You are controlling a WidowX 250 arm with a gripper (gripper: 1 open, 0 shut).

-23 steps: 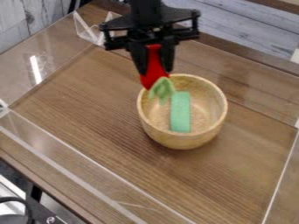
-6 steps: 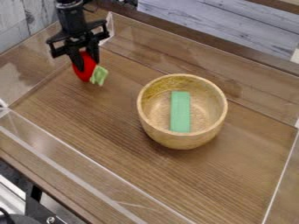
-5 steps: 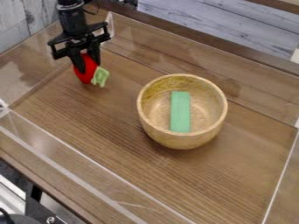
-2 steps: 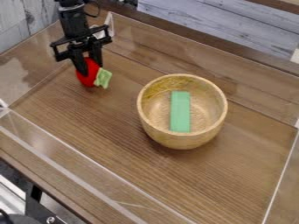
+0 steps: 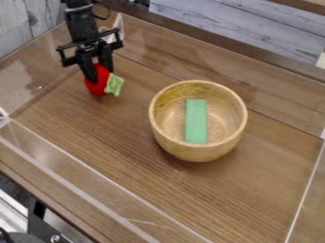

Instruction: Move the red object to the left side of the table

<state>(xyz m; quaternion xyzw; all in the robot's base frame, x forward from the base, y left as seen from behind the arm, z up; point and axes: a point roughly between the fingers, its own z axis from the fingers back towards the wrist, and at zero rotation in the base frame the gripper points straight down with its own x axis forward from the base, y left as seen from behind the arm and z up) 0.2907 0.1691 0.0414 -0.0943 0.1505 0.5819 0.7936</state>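
Note:
The red object [image 5: 95, 83], a small strawberry-like toy with a light green leafy tip [image 5: 114, 85], sits low over the left part of the brown wood-grain table [image 5: 114, 161]. My black gripper [image 5: 91, 72] comes straight down from above and is shut on the red object, its fingers pinching the upper part. Whether the toy touches the tabletop I cannot tell.
A wooden bowl [image 5: 162, 125] holding a green rectangular block [image 5: 196, 121] stands right of centre. Low clear acrylic walls [image 5: 51, 152] border the table on all sides.
Since several seconds ago the gripper has carried the red object from the bowl's rim to the left side. Over the last second it has sunk slightly lower.

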